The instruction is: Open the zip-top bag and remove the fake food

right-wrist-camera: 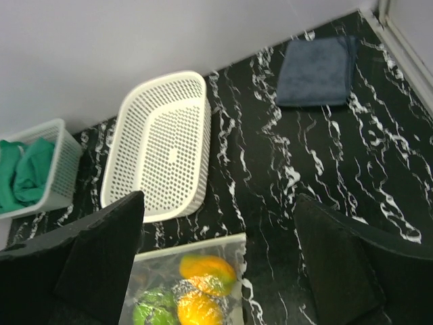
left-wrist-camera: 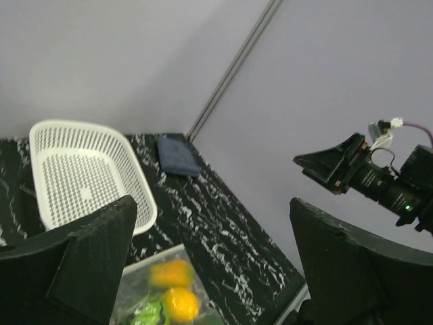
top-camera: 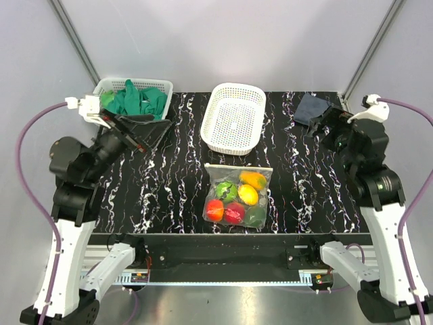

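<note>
**Not yet begun: bag lies flat, all the food inside**

Both pairs of jaws stand spread wide and carry nothing. In the left wrist view the dark fingers [left-wrist-camera: 88,264] frame only open air, and the right wrist view shows the same between its fingers [right-wrist-camera: 88,257]. The left arm [top-camera: 95,156] hangs over the far-left tabletop and the right arm [top-camera: 358,145] over the far right, each well apart from the zip-top bag [top-camera: 237,196].

The bag lies flat on the black marbled tabletop [top-camera: 176,183], at the middle toward the near edge, just on the near side of the white basket [top-camera: 235,118]. Its whitish zip strip [top-camera: 238,166] runs along the far edge, facing the basket, and looks straight and flat. I judge it shut, though the pictures do not settle that. The fake food [top-camera: 234,203] is all within the clear plastic: six glossy pieces, one orange, one yellow, two green and two red, crowded together.

By my reading no step is done. Parting the strip and lifting out every piece both remain.
</note>
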Motion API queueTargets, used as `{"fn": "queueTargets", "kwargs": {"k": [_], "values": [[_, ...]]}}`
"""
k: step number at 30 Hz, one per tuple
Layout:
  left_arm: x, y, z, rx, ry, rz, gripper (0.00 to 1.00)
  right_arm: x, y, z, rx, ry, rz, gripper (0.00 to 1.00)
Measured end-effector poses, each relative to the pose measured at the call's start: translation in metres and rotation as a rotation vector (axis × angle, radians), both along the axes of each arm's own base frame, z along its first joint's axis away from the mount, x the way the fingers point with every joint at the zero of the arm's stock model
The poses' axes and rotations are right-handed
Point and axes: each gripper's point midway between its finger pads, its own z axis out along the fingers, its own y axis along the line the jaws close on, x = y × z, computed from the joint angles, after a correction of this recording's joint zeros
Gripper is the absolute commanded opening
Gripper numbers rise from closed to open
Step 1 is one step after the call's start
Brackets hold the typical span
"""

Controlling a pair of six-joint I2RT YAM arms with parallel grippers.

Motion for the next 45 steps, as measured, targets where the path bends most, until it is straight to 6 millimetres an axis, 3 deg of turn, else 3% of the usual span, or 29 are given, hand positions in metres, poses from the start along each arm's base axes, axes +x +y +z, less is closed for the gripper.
{"fn": "queueTargets", "kwargs": {"k": [7,11,13,18,19,20,24,29,39,40,41,42,45], "values": [[0.019,-0.003,-0.061,0.076,0.193,0.005,0.99,0.021,0.003,-0.049,0.003,0.2,-0.034,1.0],[0.029,-0.005,-0.098,0.094,0.294,0.003,0.98,0.028,0.018,-0.067,0.004,0.266,0.039,1.0],[0.035,-0.006,-0.12,0.098,0.355,0.001,0.93,0.03,0.032,-0.075,0.001,0.296,0.127,1.0],[0.058,-0.017,-0.197,0.087,0.554,-0.026,0.88,0.02,0.072,-0.085,0.079,0.336,0.347,1.0],[0.067,-0.023,-0.227,0.079,0.626,-0.036,0.88,0.017,0.084,-0.086,0.112,0.331,0.416,0.99],[0.068,-0.027,-0.24,0.08,0.659,-0.046,0.88,0.015,0.091,-0.09,0.133,0.335,0.453,1.0],[0.077,-0.057,-0.295,0.107,0.799,-0.122,0.83,0.006,0.116,-0.119,0.231,0.41,0.574,1.0],[0.091,-0.078,-0.333,0.124,0.863,-0.174,0.81,0.003,0.122,-0.14,0.319,0.483,0.56,1.0],[0.114,-0.09,-0.394,0.149,0.966,-0.204,0.72,-0.012,0.141,-0.113,0.361,0.391,0.727,1.0],[0.116,-0.091,-0.397,0.151,0.971,-0.204,0.67,-0.013,0.142,-0.114,0.363,0.391,0.74,1.0],[0.117,-0.091,-0.401,0.154,0.975,-0.204,0.52,-0.015,0.143,-0.114,0.365,0.392,0.753,1.0],[0.118,-0.092,-0.404,0.155,0.974,-0.209,0.44,-0.016,0.144,-0.115,0.367,0.394,0.762,1.0],[0.122,-0.097,-0.408,0.135,0.969,-0.236,0.26,-0.019,0.146,-0.118,0.37,0.401,0.781,1.0]]}}
